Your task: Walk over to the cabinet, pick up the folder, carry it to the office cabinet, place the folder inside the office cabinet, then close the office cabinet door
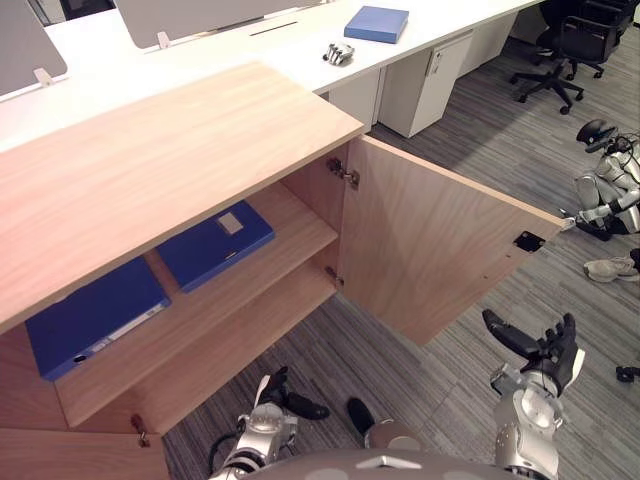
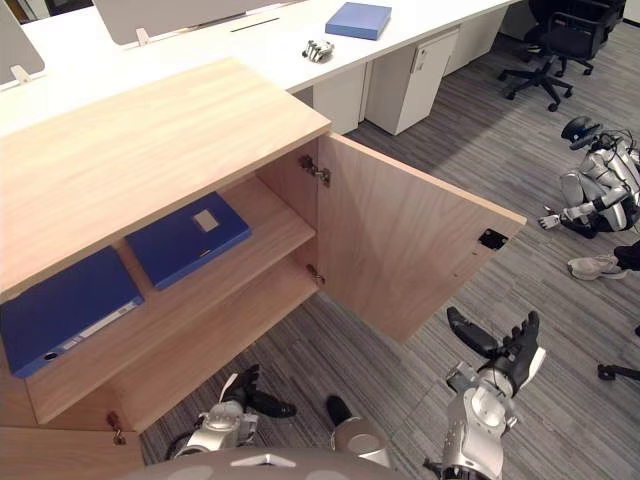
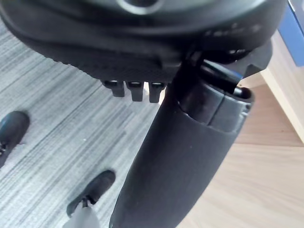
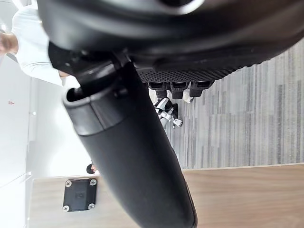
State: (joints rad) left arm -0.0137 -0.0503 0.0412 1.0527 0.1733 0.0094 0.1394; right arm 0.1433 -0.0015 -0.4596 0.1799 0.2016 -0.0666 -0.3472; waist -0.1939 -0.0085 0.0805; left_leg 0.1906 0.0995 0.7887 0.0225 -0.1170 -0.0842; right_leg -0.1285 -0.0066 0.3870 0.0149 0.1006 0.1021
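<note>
The wooden office cabinet [image 1: 150, 150] stands with its door [image 1: 430, 250] swung wide to the right. Two blue folders lie flat on its upper shelf, one in the middle [image 1: 215, 243] and one further left [image 1: 95, 315]. The lower shelf [image 1: 230, 340] is bare. My right hand [image 1: 545, 345] hovers open below the door's outer edge, fingers straight and thumb spread, holding nothing; in its wrist view the door's inner face [image 4: 247, 194] lies just past the thumb. My left hand [image 1: 285, 395] hangs low and open over the carpet in front of the cabinet.
Behind the cabinet runs a long white desk [image 1: 300, 50] with a blue folder [image 1: 377, 23] and a small metal object [image 1: 339, 53] on it. Further right are a white drawer unit [image 1: 425, 85] and a black office chair [image 1: 560, 50]. Another robot [image 1: 605, 185] sits on the carpet.
</note>
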